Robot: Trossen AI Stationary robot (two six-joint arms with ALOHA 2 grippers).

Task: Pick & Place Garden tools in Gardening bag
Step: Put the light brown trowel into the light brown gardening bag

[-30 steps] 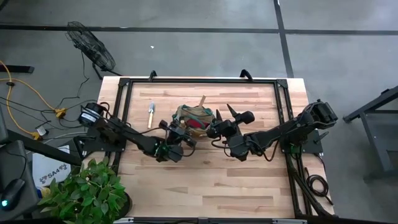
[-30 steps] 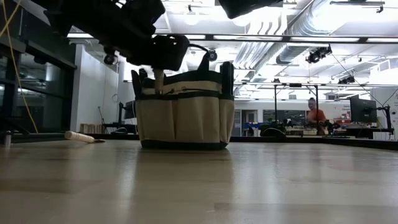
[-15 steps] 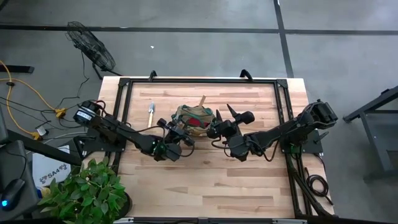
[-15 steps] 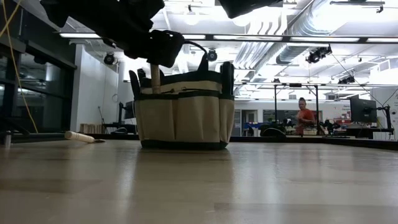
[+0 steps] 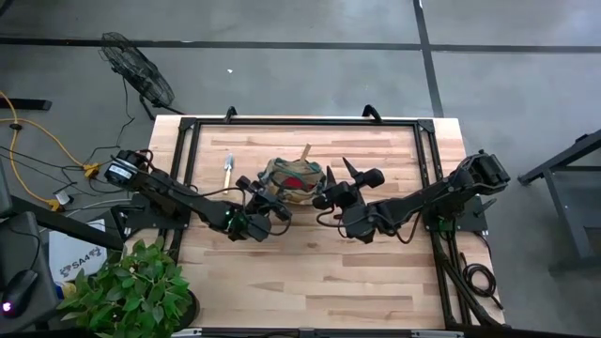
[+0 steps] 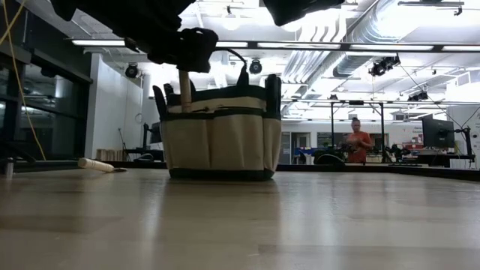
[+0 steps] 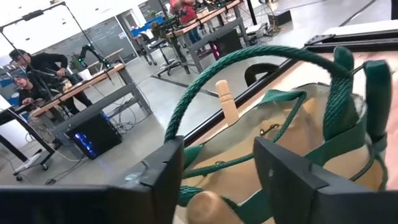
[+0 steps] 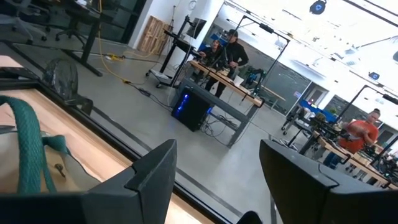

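Gardening bag [image 5: 292, 176]: round beige tote with green rope handles, upright near the middle of the wooden table [image 5: 310, 272]; a red item shows inside its mouth from above. Pale wooden handle [image 6: 184, 81]: stands upright at the bag's rim on the left-arm side, its rounded end also visible in the left wrist view between the fingers. Left gripper [image 5: 266, 201]: just beside the bag, above that handle; fingers [image 7: 163, 171] parted with a gap on either side of the handle end, so no firm hold can be seen. Trowel [image 5: 226, 173]: lying flat on the table, apart from the bag, toward the left arm's side. Right gripper [image 5: 324, 198]: close beside the bag on its opposite side, fingers [image 8: 154, 169] spread apart, nothing between them. Potted plant [image 5: 131, 291]: off the table's corner, well away from the bag. Person [image 6: 355, 142]: orange top, far beyond the bag in the room behind.
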